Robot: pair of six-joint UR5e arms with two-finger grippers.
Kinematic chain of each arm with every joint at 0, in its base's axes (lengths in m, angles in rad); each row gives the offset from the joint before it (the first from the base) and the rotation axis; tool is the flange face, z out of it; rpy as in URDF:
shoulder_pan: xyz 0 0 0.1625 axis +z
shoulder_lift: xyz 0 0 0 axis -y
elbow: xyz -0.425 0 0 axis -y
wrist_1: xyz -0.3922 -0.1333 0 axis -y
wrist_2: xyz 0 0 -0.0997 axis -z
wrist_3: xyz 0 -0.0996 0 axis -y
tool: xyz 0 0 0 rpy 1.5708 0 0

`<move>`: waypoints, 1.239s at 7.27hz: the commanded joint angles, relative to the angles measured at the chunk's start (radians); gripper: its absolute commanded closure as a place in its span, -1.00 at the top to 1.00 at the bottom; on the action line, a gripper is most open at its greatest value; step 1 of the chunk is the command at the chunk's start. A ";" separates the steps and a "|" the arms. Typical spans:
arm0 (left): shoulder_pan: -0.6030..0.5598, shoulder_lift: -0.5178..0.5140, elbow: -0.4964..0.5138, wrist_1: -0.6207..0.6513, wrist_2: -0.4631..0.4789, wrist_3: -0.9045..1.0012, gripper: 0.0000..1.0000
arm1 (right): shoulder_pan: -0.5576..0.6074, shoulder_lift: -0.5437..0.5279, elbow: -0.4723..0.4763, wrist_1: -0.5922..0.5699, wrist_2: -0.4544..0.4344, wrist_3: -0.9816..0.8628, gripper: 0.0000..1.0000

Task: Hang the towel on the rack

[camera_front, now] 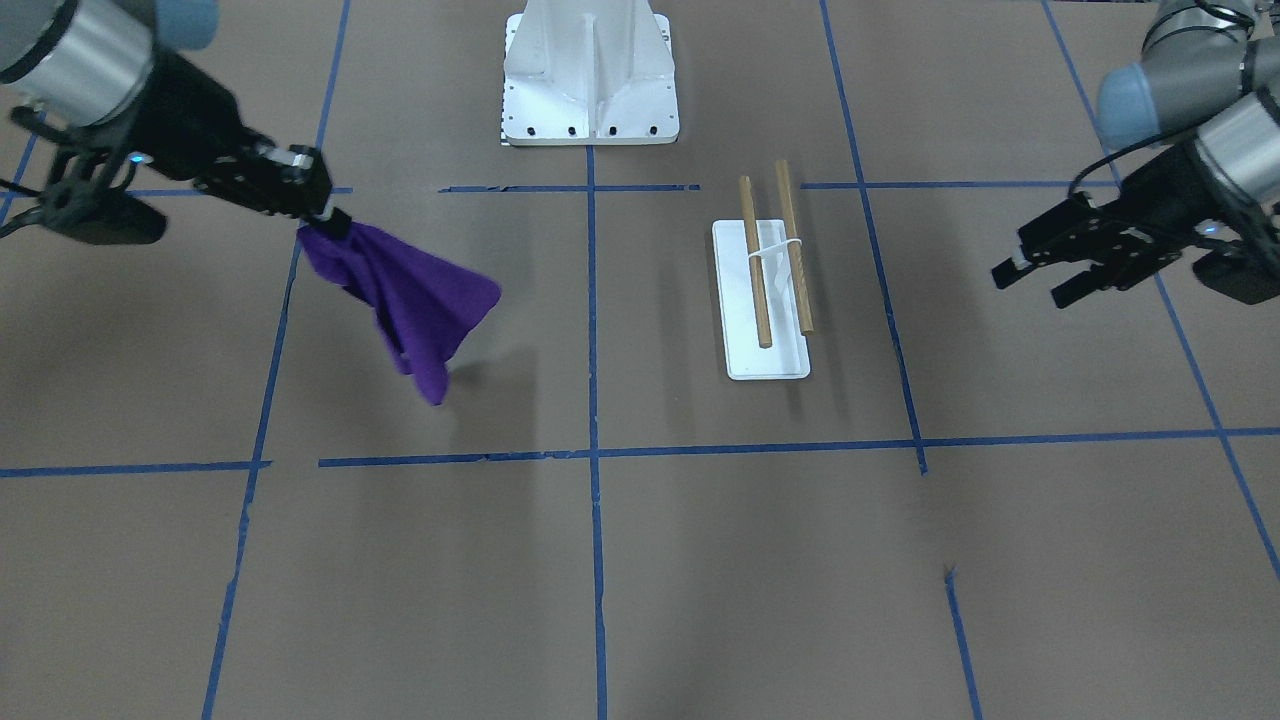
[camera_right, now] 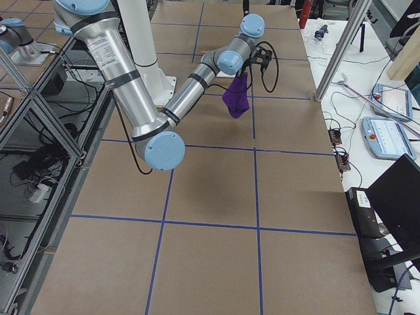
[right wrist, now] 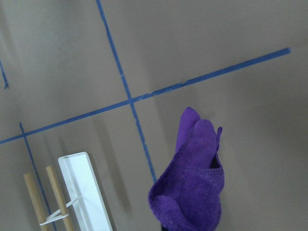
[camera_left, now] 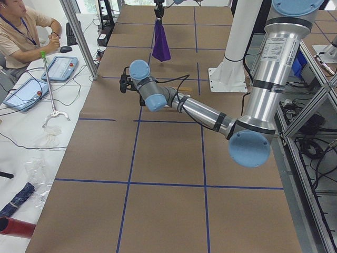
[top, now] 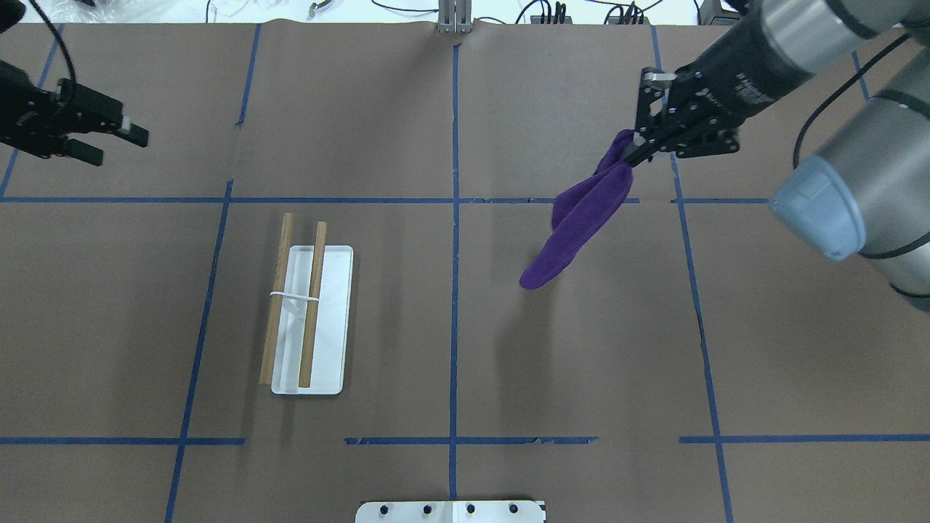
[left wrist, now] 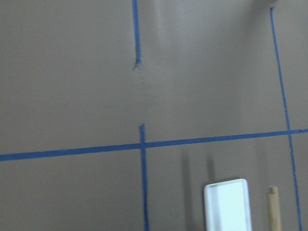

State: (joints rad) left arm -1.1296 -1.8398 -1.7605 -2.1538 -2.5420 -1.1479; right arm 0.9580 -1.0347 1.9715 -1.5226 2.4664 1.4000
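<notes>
Right hand (top: 638, 149) clamped on purple towel (top: 581, 218), which hung clear of table (top: 581, 363), well apart from rack (top: 330, 319). Left hand (top: 116, 145) held fingers apart, empty, on rack's opposite side.

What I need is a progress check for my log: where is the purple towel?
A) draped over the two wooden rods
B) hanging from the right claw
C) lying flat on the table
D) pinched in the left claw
B: the towel hangs in the air from the shut right claw, while the rods of the rack are bare and the left claw is open and empty.
</notes>
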 commanded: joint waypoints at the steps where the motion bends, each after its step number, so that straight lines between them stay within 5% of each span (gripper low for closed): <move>1: 0.187 -0.160 0.016 0.008 0.086 -0.395 0.99 | -0.163 0.132 0.015 -0.002 -0.131 0.158 -1.00; 4: 0.266 -0.335 0.041 0.234 0.094 -0.559 0.99 | -0.286 0.205 0.015 -0.005 -0.285 0.157 -1.00; 9: 0.321 -0.414 0.024 0.244 0.089 -0.728 0.91 | -0.366 0.235 0.004 -0.007 -0.409 0.126 -1.00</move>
State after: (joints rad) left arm -0.8270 -2.2389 -1.7303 -1.9098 -2.4514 -1.8401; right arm 0.6016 -0.8019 1.9785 -1.5293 2.0705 1.5402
